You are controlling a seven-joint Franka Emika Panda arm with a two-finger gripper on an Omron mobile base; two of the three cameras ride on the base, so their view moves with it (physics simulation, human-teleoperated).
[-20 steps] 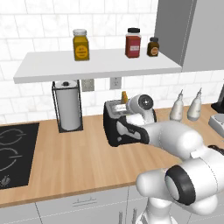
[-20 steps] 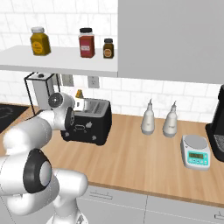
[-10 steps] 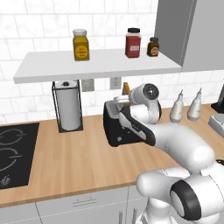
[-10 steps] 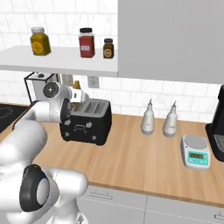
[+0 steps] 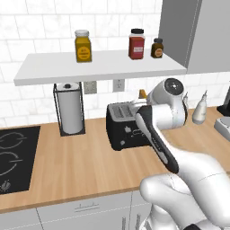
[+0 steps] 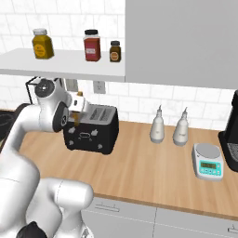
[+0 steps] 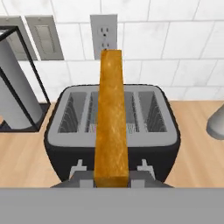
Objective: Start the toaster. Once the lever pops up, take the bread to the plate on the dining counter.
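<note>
The black toaster [image 5: 122, 129] [image 6: 93, 132] [image 7: 61, 153] stands on the wall counter against the tiled wall. The bread [image 7: 111, 122], a golden-brown slice, hangs upright just above the toaster's silver slots. My gripper [image 7: 111, 177] is shut on its near edge, one finger on each flat side. From the left base camera only the slice's orange tip [image 5: 142, 93] shows behind my wrist. From the right base camera the hand [image 6: 77, 108] sits over the toaster's left end. The plate and the dining counter are out of view.
A paper towel roll in a black stand [image 5: 69, 108] is left of the toaster, with a cooktop [image 5: 13, 155] beyond it. Two pale bottles [image 6: 158, 126], a scale [image 6: 208, 160] and a coffee machine [image 6: 231, 135] are to the right. A shelf with jars [image 5: 99, 63] hangs overhead.
The hand has risen from the toaster's top, lifting the bread slice up out of the slot. The gripper has stayed shut on it.
</note>
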